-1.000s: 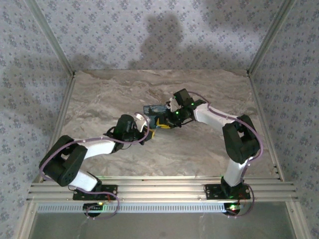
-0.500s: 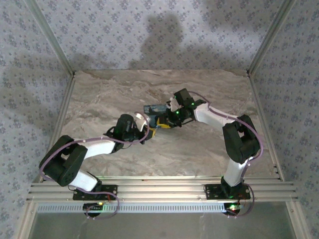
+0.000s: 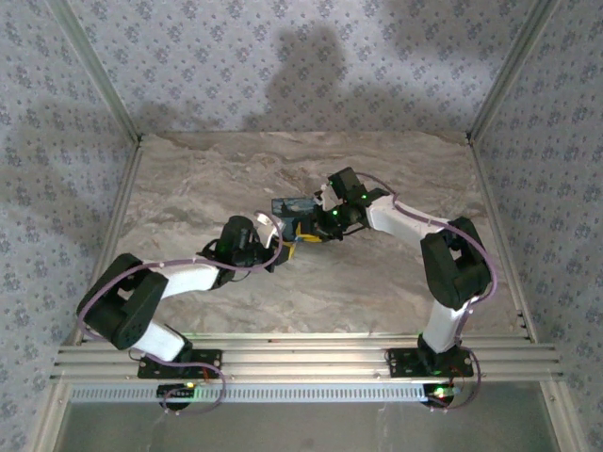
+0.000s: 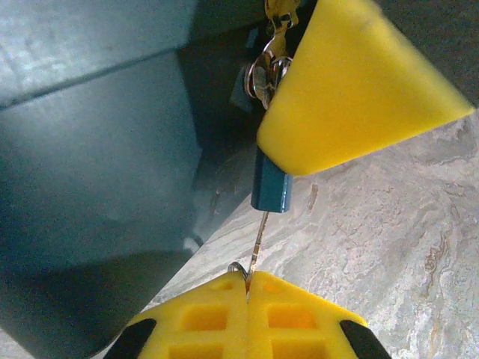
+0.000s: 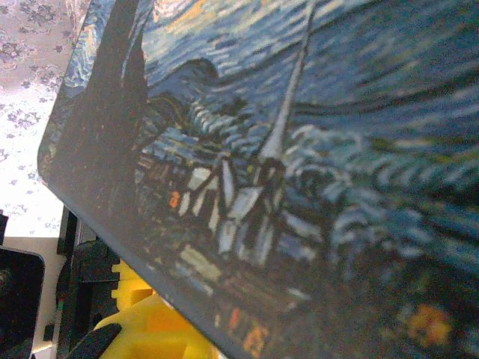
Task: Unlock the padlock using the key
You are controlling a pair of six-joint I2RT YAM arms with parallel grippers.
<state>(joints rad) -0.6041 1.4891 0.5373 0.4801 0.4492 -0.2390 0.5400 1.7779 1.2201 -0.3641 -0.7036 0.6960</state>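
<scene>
A tabletop (image 3: 236, 179) with a beige-grey marble pattern fills the middle of the scene, closed in by a back wall (image 3: 188, 56), a left wall (image 3: 47, 188) and a right wall (image 3: 556, 188), all papered in pale grey-blue with a small repeating floral motif. Slanted aluminium posts (image 3: 94, 71) mark the two back corners, and ribbed aluminium rails (image 3: 311, 360) run along the near edge. The light is soft, and a broad dark shadow (image 3: 306, 66) falls on the back wall.

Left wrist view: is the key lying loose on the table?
No, the key is pinched between the shut fingers of the left gripper, its head pointing away from them.
</scene>
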